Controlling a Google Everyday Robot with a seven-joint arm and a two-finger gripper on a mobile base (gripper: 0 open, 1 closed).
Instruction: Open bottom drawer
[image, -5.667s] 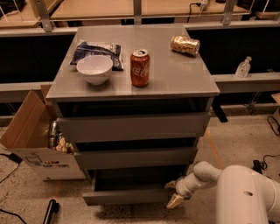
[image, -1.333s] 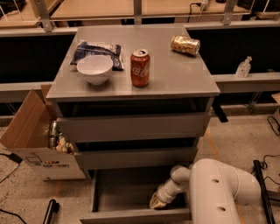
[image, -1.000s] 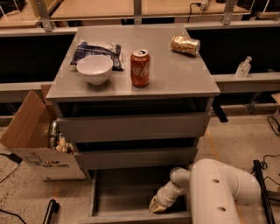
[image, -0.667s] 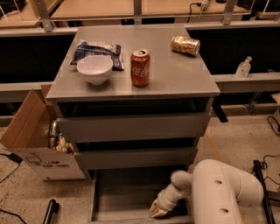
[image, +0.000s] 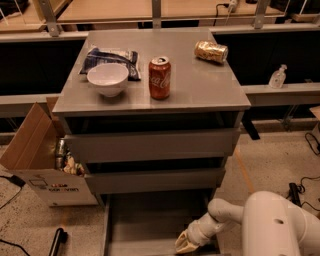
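Note:
The bottom drawer (image: 150, 225) of the grey cabinet is pulled out toward me, and its grey tray shows inside and looks empty. Its front runs off the lower edge of the view. My gripper (image: 187, 242) sits at the drawer's front right corner, low in the view, at the end of my white arm (image: 235, 220). Above the drawer are two taller grey drawer fronts, the middle one (image: 155, 180) and the top one (image: 150, 145), both pushed in.
On the cabinet top stand a white bowl (image: 107, 79), a red cola can (image: 159, 77), a blue snack bag (image: 107, 57) and a gold can lying on its side (image: 211, 51). An open cardboard box (image: 37, 155) stands on the floor at the left. Cables lie at the right.
The bottom drawer has slid out from nearly shut to wide open. My gripper moved left and down with its front edge; over the last second it has crept a little further toward me.

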